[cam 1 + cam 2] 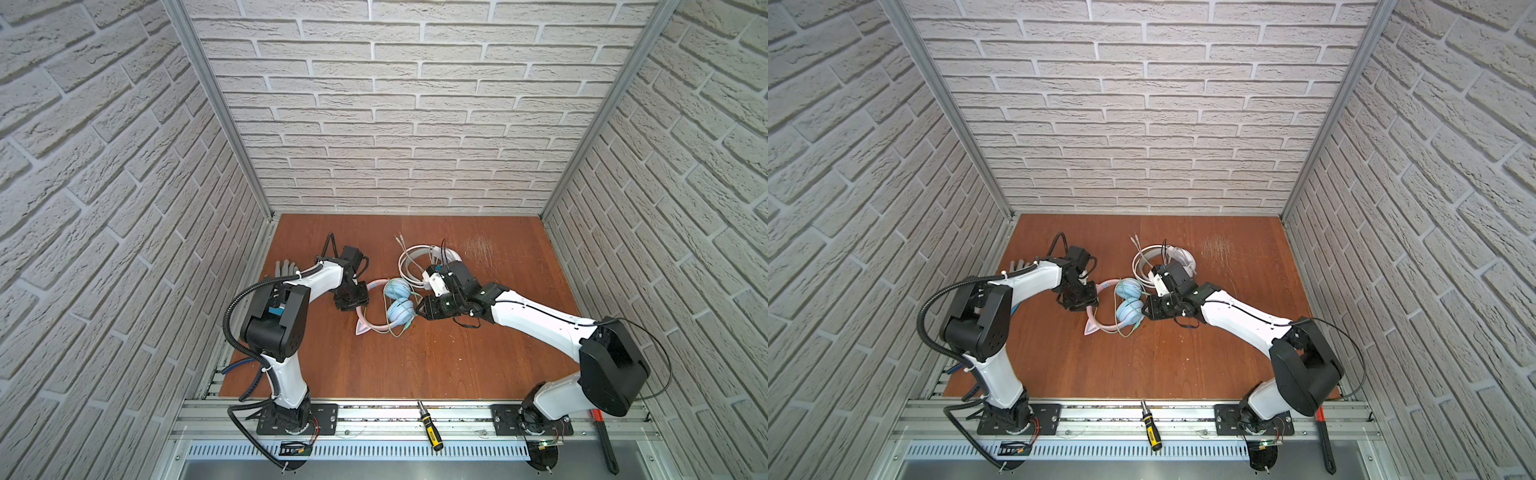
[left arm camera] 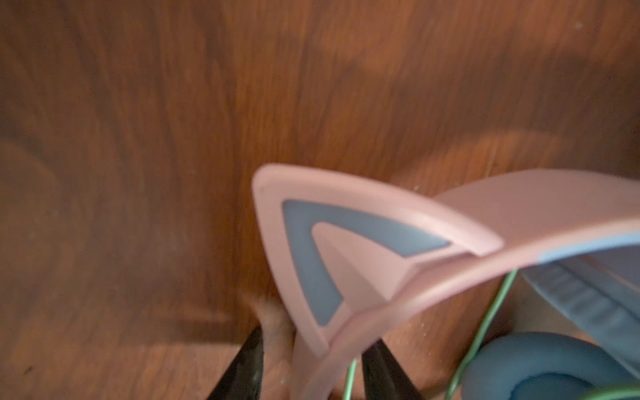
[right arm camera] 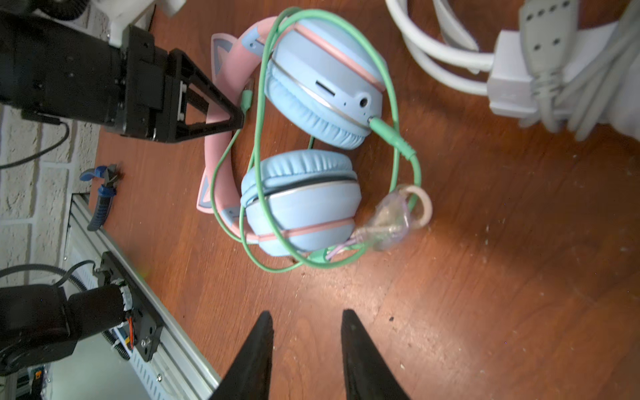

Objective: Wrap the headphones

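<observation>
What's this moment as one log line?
left gripper: around pink headband | right gripper: open, empty, near blue cups | white headphones: farther back

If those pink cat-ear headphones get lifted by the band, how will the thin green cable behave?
The thin green cable lies in slack loops over the light-blue cups, so it would probably droop and swing. Its plug is pushed into one cup, so it likely trails along.

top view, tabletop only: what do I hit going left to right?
Grey hand-shaped object → left gripper → cat-ear headphones → right gripper. White headphones left out: they sit behind the right gripper and overlap its span.
</observation>
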`<state>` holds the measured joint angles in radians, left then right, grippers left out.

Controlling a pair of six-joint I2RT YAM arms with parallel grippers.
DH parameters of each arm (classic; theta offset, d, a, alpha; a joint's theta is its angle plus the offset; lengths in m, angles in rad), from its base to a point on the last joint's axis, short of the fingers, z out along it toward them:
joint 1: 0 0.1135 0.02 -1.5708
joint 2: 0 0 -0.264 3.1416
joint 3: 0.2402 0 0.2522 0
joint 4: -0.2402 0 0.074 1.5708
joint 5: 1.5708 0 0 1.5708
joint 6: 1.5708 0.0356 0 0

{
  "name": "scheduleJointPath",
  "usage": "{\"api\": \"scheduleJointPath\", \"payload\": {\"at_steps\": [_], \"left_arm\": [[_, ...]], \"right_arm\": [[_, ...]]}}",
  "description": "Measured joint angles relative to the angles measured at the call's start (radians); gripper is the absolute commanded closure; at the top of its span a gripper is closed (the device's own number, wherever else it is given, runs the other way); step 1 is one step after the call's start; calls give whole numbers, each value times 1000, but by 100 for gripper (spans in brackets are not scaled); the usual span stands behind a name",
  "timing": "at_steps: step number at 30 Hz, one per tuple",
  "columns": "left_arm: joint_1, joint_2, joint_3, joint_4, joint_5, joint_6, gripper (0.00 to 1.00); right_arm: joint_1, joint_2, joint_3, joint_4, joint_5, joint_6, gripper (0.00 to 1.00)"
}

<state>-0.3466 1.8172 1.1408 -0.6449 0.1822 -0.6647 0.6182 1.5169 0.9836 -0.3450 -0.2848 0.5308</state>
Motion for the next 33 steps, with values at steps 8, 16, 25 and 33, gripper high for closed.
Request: {"api": "scheduleJointPath", "payload": {"at_steps": [8, 16, 25, 33], "left_arm": [[6, 19, 18, -6, 10, 0, 72], [10, 24, 18, -2, 29, 9, 83], [11, 27, 14, 5, 51, 3, 90], [11, 28, 14, 4, 61, 14, 90]], "right_arm": [[0, 126, 62, 11, 42, 37, 84], [3, 177, 61, 6, 44, 76, 87], [28, 230, 56, 76, -15, 109, 88], [28, 261, 57, 113, -45, 120, 89]]}}
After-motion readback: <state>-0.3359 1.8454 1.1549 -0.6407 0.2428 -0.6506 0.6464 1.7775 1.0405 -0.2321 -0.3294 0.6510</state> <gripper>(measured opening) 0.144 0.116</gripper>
